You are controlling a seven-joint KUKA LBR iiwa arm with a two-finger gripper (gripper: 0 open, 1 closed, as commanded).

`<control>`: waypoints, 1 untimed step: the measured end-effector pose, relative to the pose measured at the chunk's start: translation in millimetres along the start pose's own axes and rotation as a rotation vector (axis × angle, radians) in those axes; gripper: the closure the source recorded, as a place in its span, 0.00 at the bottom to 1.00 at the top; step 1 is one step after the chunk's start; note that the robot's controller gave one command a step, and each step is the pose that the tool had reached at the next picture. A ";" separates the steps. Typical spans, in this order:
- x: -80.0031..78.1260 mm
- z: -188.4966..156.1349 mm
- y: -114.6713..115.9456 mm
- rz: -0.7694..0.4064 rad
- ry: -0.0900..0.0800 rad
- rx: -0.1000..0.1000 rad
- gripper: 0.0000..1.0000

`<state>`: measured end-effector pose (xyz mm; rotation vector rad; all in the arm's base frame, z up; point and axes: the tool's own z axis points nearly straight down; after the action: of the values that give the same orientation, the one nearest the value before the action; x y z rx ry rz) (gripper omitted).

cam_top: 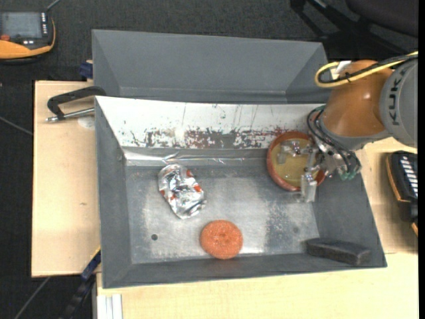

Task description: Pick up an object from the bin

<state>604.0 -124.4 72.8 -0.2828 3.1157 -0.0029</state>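
My gripper (309, 186) hangs low at the bin's right side, against the right edge of a round, red-rimmed, yellowish disc-like thing (284, 163) that lies near the back wall. The gripper's body covers part of the disc's right rim. A dark flat block (337, 250) lies in the front right corner, below the gripper and apart from it.
A crumpled silver foil packet (180, 190) lies left of centre. An orange round scrubber (220, 238) sits near the front wall. The arm with its orange cover and cables reaches in over the right rim. Bare floor lies between the scrubber and the dark block.
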 end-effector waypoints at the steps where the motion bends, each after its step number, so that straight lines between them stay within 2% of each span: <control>1: 0.7 -1.0 3.9 0.000 -0.004 0.001 0.00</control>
<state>602.6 -120.7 73.8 -0.2831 3.1112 -0.0041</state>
